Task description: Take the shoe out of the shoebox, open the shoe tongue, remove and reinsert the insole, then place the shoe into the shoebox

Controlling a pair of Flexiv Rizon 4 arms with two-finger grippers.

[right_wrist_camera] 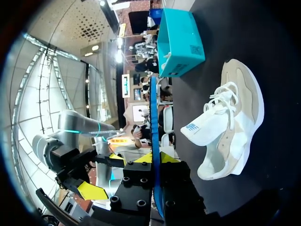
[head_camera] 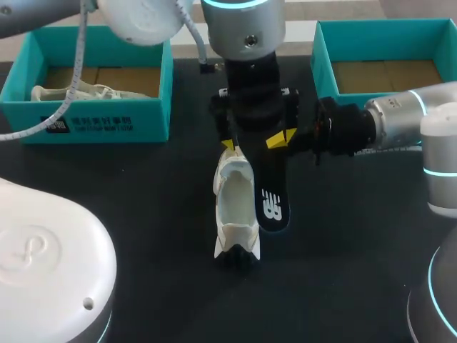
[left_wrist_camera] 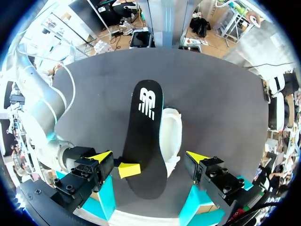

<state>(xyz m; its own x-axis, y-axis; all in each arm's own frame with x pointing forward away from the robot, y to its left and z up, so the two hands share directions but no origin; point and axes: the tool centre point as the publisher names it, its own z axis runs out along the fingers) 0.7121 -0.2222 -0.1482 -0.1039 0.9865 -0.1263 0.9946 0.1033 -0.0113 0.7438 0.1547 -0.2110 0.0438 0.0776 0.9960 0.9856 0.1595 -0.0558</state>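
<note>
So the shoe (head_camera: 235,207) is out on the table (head_camera: 143,214), with the insole (head_camera: 270,193) pulled and pinched in the right gripper (right_wrist_camera: 154,157) just beside the shoe. The left gripper (left_wrist_camera: 149,157) hangs wide open above the shoe. Reinserting and boxing are left, I'd say.

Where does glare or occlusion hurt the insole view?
Head view: left arm's wrist hides the insole's gripped end. Left wrist view: insole nearly whole, evenly lit. Right wrist view: insole edge-on in the right gripper, bright lights behind it.
</note>
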